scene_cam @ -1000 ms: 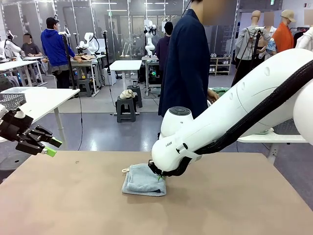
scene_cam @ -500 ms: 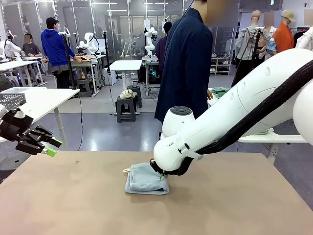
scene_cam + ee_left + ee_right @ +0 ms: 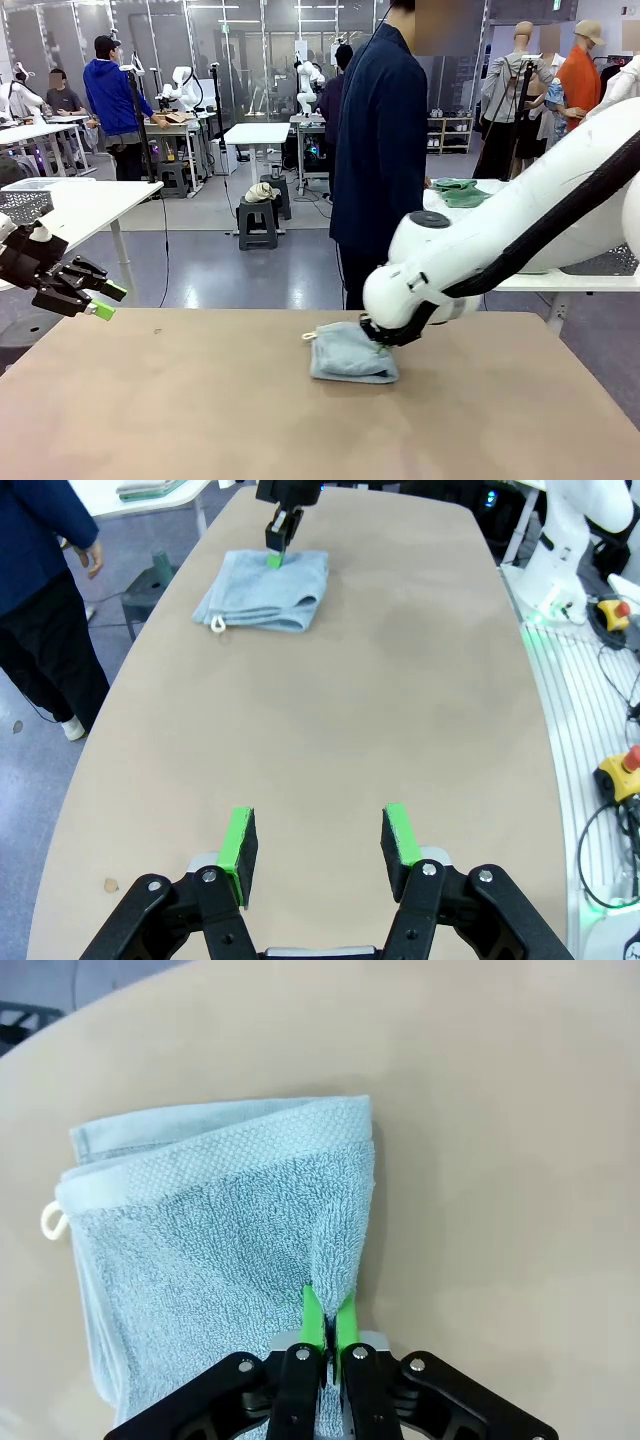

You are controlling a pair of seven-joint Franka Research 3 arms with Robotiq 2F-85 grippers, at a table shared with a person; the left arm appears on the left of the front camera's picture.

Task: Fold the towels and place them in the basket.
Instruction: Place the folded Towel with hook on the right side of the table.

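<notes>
Pinching the blue towel [image 3: 200, 1230] on the desk [image 3: 200, 420].
My right jaws are clamping its raised fold; my left jaws are hovering spread wide, well apart from it.

On my screen the hall was bright and even, lit by ceiling light strips [image 3: 212, 7] far behind the pale blue towel [image 3: 350, 353]. I saw the towel cast a thin, soft shadow on the table [image 3: 180, 400] just beneath it. The left wrist view bowed the table's edges around the towel. The right wrist view held its terry sharp, softening toward the corners.
</notes>
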